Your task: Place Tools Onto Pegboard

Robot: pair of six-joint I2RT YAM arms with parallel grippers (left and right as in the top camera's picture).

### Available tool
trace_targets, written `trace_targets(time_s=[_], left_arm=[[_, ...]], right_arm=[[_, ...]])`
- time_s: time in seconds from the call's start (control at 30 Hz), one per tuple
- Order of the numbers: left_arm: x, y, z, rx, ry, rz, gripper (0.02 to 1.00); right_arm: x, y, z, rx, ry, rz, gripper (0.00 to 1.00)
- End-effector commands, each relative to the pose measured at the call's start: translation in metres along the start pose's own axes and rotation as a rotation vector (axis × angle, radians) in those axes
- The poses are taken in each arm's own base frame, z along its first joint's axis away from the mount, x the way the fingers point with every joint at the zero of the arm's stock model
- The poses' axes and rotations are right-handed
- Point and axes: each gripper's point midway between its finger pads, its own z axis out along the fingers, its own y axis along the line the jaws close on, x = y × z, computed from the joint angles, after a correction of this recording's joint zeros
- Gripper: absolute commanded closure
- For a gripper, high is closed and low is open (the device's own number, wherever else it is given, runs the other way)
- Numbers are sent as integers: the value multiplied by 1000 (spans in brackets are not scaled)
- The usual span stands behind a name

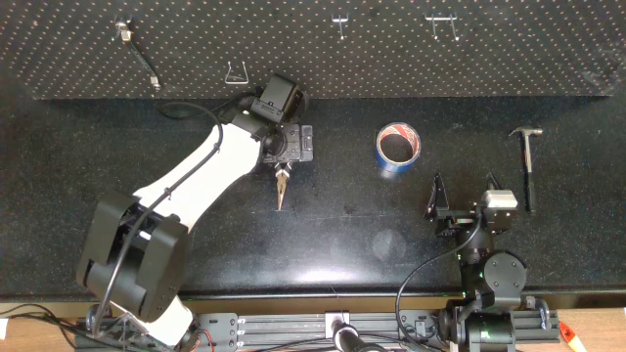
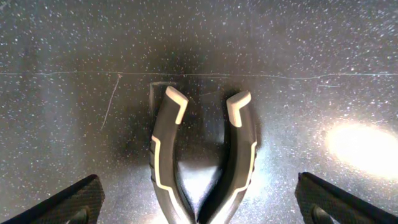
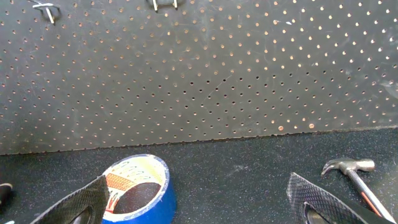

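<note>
Pegboard point(image 1: 323, 59) runs along the far side of the bench point(image 1: 342, 244); we read the scene from left to right. At far left a slim wrench-like tool point(image 1: 139, 54) already hangs on the board. An empty wire hook point(image 1: 235, 73) sits near the board's lower edge.

Just beside that hook, on the bench side, the left end effector point(image 2: 198, 193) hovers over the pliers point(image 1: 283, 186). The pliers lie flat on the bench with their nose toward the arm bases. The fingers point(image 2: 62, 202) stand wide apart, one outside each handle, touching neither. We judge that this straddle is chosen so that closing presses both handles together, giving a firm hold for the lift to the nearby hook.

Right of centre, a roll of blue tape point(image 1: 398, 147) rests on the bench, well apart from the pliers. The right end effector point(image 1: 465, 200) is raised near its own base, between tape and hammer point(image 1: 528, 161). It is spread open and empty, facing the board. The hammer lies at far right, head toward the board. Two further hooks point(image 1: 442, 24) high on the board are empty, so we judge three tools are yet to be hung.
</note>
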Motion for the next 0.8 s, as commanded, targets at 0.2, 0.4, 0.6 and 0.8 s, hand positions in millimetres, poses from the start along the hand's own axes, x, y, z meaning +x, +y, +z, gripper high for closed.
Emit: trace_targets(time_s=[0.2, 0.4, 0.6, 0.8], left_arm=[[-4, 4, 7, -29, 3, 37, 23], [-4, 5, 8, -36, 2, 46, 23], [0, 6, 14, -43, 23, 47, 23], [2, 6, 18, -43, 35, 66, 23]], right_arm=[[2, 0, 0, 2, 4, 11, 69], [2, 0, 0, 3, 4, 11, 69], [2, 0, 0, 2, 4, 11, 69], [2, 0, 0, 2, 4, 11, 69]])
